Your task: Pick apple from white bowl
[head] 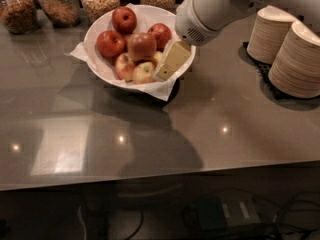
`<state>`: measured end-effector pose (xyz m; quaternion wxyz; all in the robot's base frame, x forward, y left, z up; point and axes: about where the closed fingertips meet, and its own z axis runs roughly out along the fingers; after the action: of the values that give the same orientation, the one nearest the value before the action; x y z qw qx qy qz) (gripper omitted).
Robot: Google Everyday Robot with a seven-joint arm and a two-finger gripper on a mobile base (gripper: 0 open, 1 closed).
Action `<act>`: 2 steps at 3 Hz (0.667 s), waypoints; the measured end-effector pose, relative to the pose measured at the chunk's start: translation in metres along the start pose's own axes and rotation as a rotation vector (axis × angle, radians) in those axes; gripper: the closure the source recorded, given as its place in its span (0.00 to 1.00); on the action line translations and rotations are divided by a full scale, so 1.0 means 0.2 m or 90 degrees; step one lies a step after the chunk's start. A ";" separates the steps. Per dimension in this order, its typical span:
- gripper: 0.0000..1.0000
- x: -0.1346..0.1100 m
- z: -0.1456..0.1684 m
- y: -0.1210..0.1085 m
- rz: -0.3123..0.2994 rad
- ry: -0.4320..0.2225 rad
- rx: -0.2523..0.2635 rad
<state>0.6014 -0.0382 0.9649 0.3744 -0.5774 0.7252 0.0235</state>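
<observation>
The white bowl (102, 21), lined with crinkled white paper, stands at the back middle of the grey counter. The apple (142, 46), the largest one, brownish-red with a tan flush, lies on top at the bowl's middle. Three deep-red apples (124, 19) lie around it, and small yellow-green apples (144, 73) lie at the front. My gripper (170, 61), cream-coloured below the white arm (210, 9), hangs over the bowl's right side. It is just right of the apple and close above the small apples. I cannot see it touching any apple.
Several glass jars of grain and nuts (59, 4) line the back edge behind the bowl. Two stacks of beige disposable bowls (300, 59) stand on a black mat at the right. The counter's front edge (160, 181) runs across, with cables below it.
</observation>
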 end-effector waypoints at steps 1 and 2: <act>0.00 -0.22 0.23 -0.07 -0.011 -0.019 0.008; 0.00 -0.22 0.25 -0.06 -0.009 -0.026 0.010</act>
<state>0.6403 0.0169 0.9597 0.3934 -0.5792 0.7135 0.0269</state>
